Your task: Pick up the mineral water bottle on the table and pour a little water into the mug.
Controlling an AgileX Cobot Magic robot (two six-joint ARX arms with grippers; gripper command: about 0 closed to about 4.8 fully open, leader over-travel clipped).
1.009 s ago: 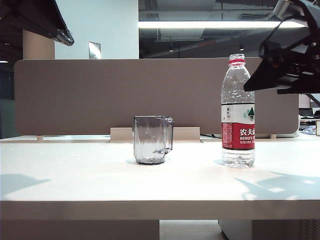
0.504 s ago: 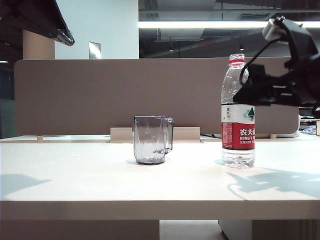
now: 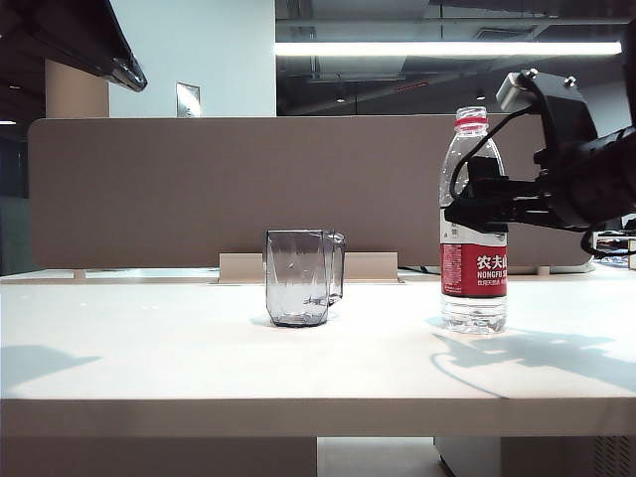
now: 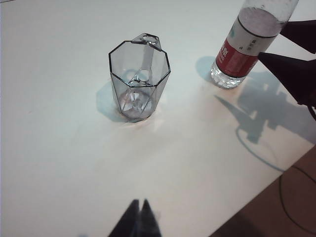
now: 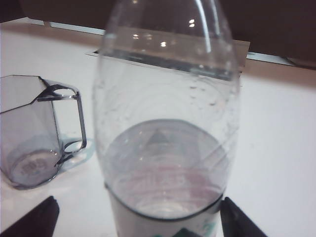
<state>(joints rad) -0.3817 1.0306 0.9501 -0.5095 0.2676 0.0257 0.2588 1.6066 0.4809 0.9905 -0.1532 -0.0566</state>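
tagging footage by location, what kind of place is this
Probably an open-plan office: an off-white desk top backed by a brown-grey partition panel, with an exposed dark ceiling and a strip light behind.

Right wrist view: bottle between open jaws, mug beside it.

The clear bottle [image 5: 168, 113] stands upright on the white counter [image 5: 281, 133] and fills the centre of the view; the upper edge of its label is visible low on the body. The right gripper [image 5: 136, 217] is spread wide, with one dark fingertip [image 5: 32, 217] on each side of the bottle and clear of its wall. The smoky-grey mug [image 5: 34, 138] stands near the bottle, its handle turned toward the bottle. A dark panel [image 5: 276, 24] runs along the counter's far edge.
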